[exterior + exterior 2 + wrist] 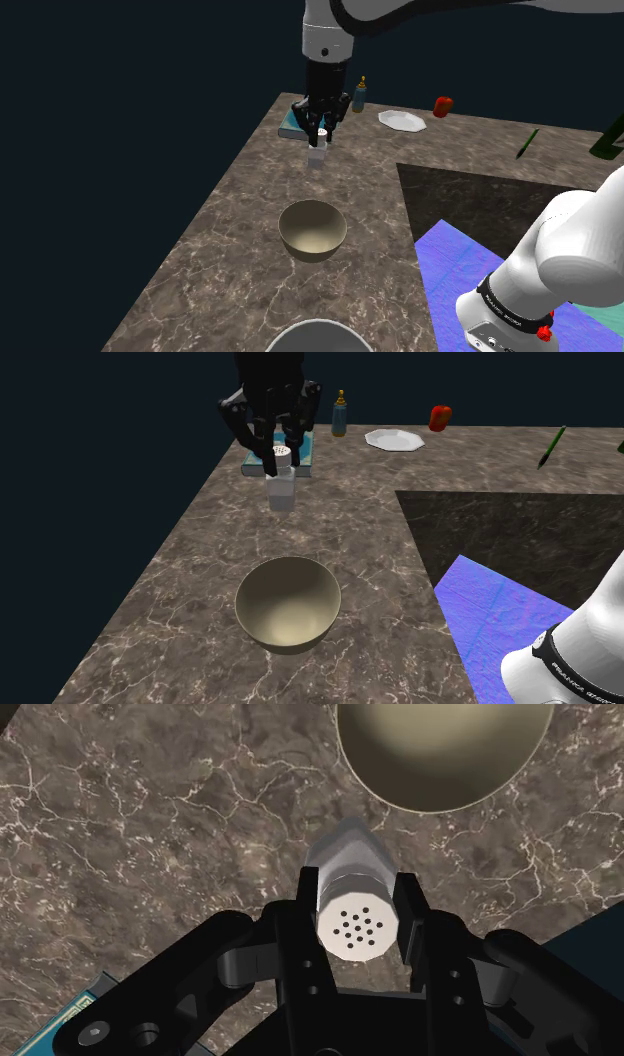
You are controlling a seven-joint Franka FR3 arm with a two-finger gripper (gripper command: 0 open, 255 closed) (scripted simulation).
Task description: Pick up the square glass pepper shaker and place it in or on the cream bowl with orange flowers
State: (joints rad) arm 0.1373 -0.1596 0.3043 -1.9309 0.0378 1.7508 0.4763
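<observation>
The pepper shaker is a pale square-sided bottle with a perforated white cap. My gripper is shut on it, one black finger on each side of the cap. In the shoulder view the gripper holds the shaker upright near the counter's far edge; I cannot tell whether its base touches the stone. The bowl is plain cream inside with no pattern showing, and stands nearer the stand than the shaker. The second exterior view has the shaker under the gripper, beyond the bowl.
The marble counter drops off into black at the shoulder view's left. Behind the gripper lie a teal book, a small bottle, a white plate, a red pepper and a green pen. A grey bowl rim shows at the near edge.
</observation>
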